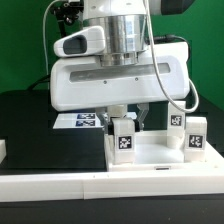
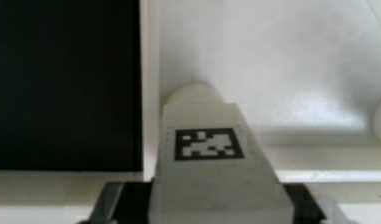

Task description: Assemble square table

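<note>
My gripper (image 1: pixel 126 119) is shut on a white table leg (image 1: pixel 122 138) with a black-and-white tag and holds it upright over the near left part of the square table top (image 1: pixel 152 158). In the wrist view the leg (image 2: pixel 208 140) fills the gap between my two black fingers (image 2: pixel 126 205), with the white top (image 2: pixel 311 90) behind it. I cannot tell whether the leg touches the top. Two more tagged legs (image 1: pixel 177 121) (image 1: pixel 196 140) stand upright at the top's right side in the exterior view.
The marker board (image 1: pixel 78 120) lies on the black table behind the top, toward the exterior view's left. A long white rail (image 1: pixel 90 186) runs along the front edge. A small white piece (image 1: pixel 3 151) shows at the far left.
</note>
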`<state>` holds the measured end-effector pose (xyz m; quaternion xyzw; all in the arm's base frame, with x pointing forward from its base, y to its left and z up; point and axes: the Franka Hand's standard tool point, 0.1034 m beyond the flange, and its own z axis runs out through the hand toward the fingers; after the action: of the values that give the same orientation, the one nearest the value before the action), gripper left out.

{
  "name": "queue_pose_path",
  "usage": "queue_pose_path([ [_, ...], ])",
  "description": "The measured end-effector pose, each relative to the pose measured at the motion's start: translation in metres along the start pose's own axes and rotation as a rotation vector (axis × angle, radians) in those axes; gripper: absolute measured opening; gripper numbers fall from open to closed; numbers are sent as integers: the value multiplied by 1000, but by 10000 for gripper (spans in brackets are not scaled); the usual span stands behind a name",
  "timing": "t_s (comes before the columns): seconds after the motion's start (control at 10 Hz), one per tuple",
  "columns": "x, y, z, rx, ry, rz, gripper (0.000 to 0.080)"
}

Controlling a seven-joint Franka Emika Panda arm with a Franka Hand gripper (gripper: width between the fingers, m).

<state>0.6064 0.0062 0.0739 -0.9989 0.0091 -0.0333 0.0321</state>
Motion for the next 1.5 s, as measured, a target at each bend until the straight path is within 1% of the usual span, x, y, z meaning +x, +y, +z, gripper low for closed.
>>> queue_pose_path([
  [0.1, 0, 0, 0, 1, 1, 65, 290],
  [0.2, 1, 1, 0, 8, 9, 200, 290],
  [0.4, -1, 0, 1, 7, 42, 430, 290],
  [0.5, -1, 1, 1, 10, 59, 540, 291],
  [0.6, -1, 1, 1, 16, 61, 606, 291],
  [0.7, -1, 1, 1, 28, 66, 750, 291],
  [0.8, -1, 0, 1, 34, 70, 888, 291],
  [0.9, -1, -1, 1, 34, 70, 965, 291],
  [1.2, -1, -1, 1, 60, 61, 1166, 291],
  [1.3, -1, -1, 1, 65, 59, 1197, 291],
  [1.4, -1, -2, 2, 64, 58, 1196, 385],
  [1.5, -2, -2, 2, 64, 58, 1184, 385],
])
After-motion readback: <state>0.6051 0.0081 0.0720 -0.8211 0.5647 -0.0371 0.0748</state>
